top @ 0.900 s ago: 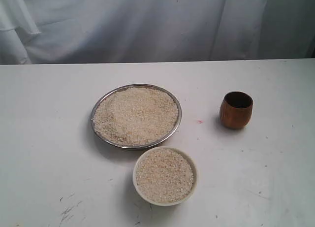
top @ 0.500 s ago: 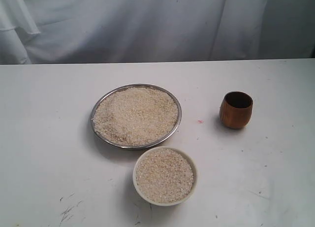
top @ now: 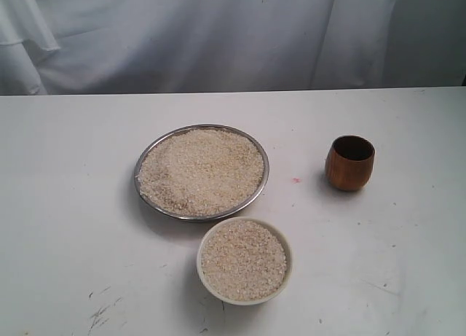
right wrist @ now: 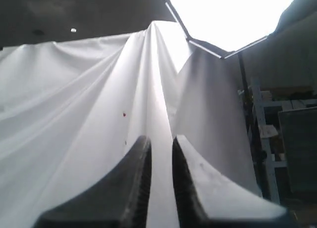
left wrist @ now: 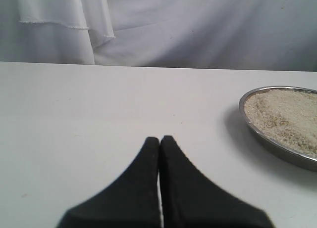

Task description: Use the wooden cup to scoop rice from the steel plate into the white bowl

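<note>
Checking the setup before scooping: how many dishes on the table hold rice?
2: the wide shiny steel plate mid-scene, and the small cream-white bowl just in front of it, nearer the camera. None seems hidden.

Steel plate [left wrist: 297,159] cropped by left-wrist frame edge.

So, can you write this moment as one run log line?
stage: before pickup | wooden cup: upright, untouched | left claw: shut, empty | right claw: slightly open, empty

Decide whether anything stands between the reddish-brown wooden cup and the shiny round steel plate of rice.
Nothing visible does: only bare white table lies between the reddish-brown wooden cup and the shiny round steel plate.
</note>
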Motion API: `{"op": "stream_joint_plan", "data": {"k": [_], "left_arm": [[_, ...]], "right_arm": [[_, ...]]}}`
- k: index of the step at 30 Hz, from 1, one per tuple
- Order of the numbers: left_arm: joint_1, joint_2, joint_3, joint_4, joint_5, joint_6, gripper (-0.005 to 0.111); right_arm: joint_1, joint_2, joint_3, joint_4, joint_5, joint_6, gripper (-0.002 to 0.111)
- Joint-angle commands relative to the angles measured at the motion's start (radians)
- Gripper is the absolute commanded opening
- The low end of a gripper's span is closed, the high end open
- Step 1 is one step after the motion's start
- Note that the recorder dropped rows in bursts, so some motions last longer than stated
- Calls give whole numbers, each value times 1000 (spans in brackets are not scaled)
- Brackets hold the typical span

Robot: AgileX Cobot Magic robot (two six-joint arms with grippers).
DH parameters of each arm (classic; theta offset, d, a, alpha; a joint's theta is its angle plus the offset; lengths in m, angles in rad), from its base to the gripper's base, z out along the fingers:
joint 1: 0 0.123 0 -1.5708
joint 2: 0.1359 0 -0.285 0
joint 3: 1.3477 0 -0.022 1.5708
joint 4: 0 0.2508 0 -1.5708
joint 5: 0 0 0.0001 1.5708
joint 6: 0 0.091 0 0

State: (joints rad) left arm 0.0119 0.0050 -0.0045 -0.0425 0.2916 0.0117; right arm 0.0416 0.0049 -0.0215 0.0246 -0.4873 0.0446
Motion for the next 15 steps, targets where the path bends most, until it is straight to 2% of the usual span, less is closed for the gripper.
{"op": "stream_joint_plan", "data": {"k": [1,11,15], "left_arm": [[-2,-5,5,-1,-6,-3,0],[-2,-5,5,-1,-6,-3,0],[-2,-5,5,-1,-6,-3,0]], "right_arm": [[-2,75,-98,73,-31,-50,16],[-2,470,-315,10,-81,-39,16],[-2,650,-374,-66,-186,-34,16]]}}
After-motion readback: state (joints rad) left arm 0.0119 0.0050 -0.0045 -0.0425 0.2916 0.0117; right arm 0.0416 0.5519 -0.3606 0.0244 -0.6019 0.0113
